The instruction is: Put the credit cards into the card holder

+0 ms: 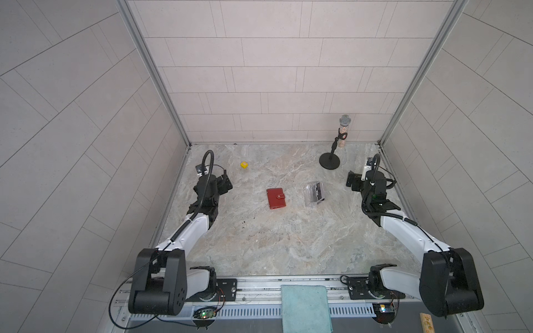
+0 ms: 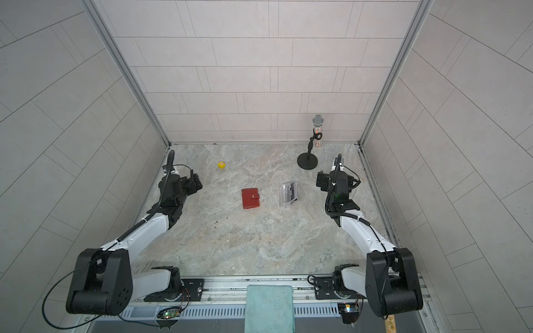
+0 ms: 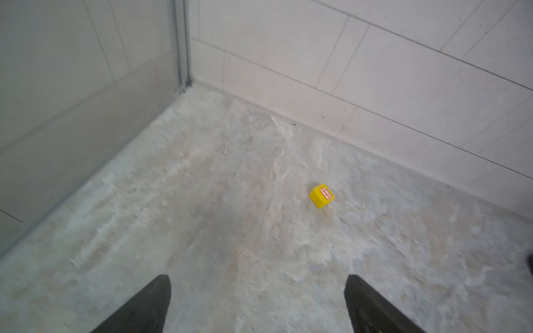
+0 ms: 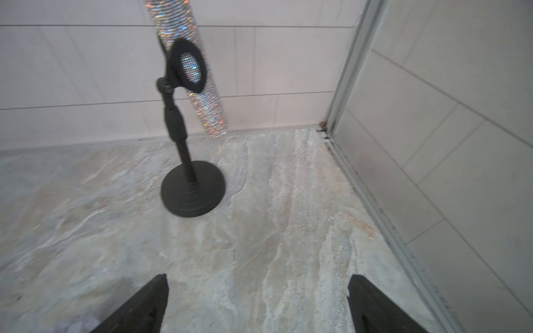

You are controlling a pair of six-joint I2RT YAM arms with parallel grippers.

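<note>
**Wallet shut mid-table, both claws released**

A marbled grey tabletop (image 1: 259,245) fills the floor of a booth with pale tiled walls. In both top views the card holder (image 1: 276,198) lies closed and flat near the middle of the frame, with nothing touching it. To its right, near but apart from it, a clear acrylic stand (image 1: 308,201) holds the credit cards (image 1: 316,192), which are dark and lean inside it; their number cannot be told.

The left gripper (image 3: 257,278) hangs above the table at the frame's left, fingers spread wide and empty. A yellow cube (image 3: 321,196) sits ahead of it near the back wall. The right gripper (image 4: 258,276), at the frame's right, is likewise released and holds nothing. It faces a glittery microphone (image 4: 206,109) clipped in a black round-based mic stand (image 4: 192,188). A teal cloth (image 1: 305,308) drapes over the rail at bottom centre.
</note>
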